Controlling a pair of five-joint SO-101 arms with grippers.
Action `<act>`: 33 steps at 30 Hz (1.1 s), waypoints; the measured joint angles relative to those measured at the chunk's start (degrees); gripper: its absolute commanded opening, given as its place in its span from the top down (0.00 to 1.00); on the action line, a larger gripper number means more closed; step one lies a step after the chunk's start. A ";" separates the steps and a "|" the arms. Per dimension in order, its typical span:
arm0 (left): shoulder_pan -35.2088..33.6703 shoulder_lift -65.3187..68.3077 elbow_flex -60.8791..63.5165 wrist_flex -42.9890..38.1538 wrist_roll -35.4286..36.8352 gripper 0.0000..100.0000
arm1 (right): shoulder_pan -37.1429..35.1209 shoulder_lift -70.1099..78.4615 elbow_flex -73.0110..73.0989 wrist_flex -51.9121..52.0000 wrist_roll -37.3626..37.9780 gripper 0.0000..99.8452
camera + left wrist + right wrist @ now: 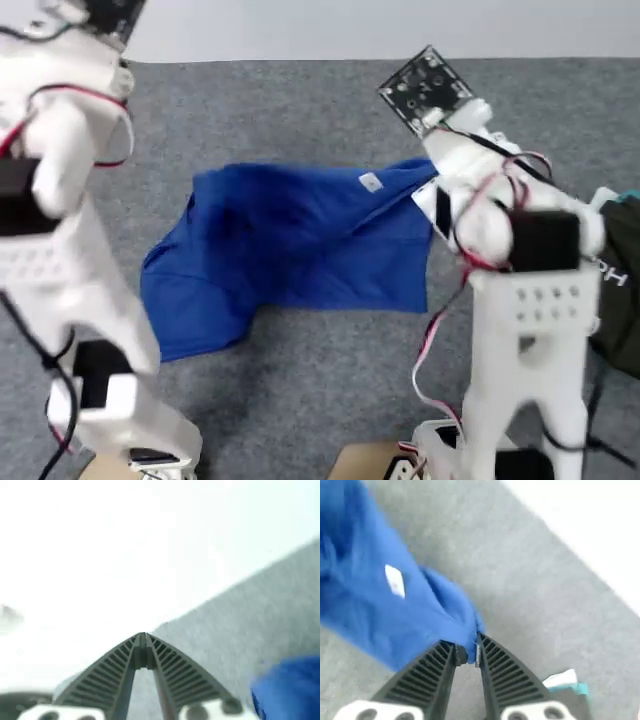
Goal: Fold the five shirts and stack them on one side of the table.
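A blue shirt (290, 250) lies spread on the grey table (300, 110), its white neck label (371, 182) facing up. My right gripper (468, 651) is shut on the shirt's edge (462, 625) near the collar, and the cloth is drawn up toward it at the shirt's right side (420, 185). The left gripper (143, 647) is shut on nothing, held up at the table's far left, away from the shirt, of which a blue corner (287, 687) shows.
A dark green garment (622, 270) with a teal and white label (565, 680) sits at the table's right edge. The arm bases (110, 400) stand at the near side. Bare grey table lies behind and in front of the shirt.
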 measured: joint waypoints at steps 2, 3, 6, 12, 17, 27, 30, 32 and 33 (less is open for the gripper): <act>-0.09 -2.29 0.00 0.70 0.53 1.00 | 0.00 -1.76 0.00 0.00 0.00 0.99; -0.09 -3.25 0.00 1.49 0.70 1.00 | 0.00 -2.20 0.00 0.09 0.00 0.99; -0.09 -4.57 0.09 2.64 0.88 1.00 | 0.70 -2.20 0.00 0.70 0.00 0.99; -0.09 -7.65 11.60 2.81 1.05 0.99 | 0.88 -0.62 0.00 2.64 0.00 0.99; 1.05 -8.26 33.58 2.81 -1.14 0.91 | 0.88 3.78 0.00 4.66 0.00 0.99; 9.14 -8.18 66.11 2.64 -14.15 0.84 | 0.88 8.88 0.00 4.75 0.00 0.99; 12.22 -8.18 69.27 2.64 -16.53 0.83 | 0.88 10.11 0.00 4.75 0.00 0.99; 13.80 -8.18 70.95 2.55 -17.49 0.83 | 0.88 10.64 0.00 4.75 0.00 0.99; 14.24 -8.18 71.82 2.55 -18.20 0.83 | 0.88 10.90 0.00 4.75 0.00 0.99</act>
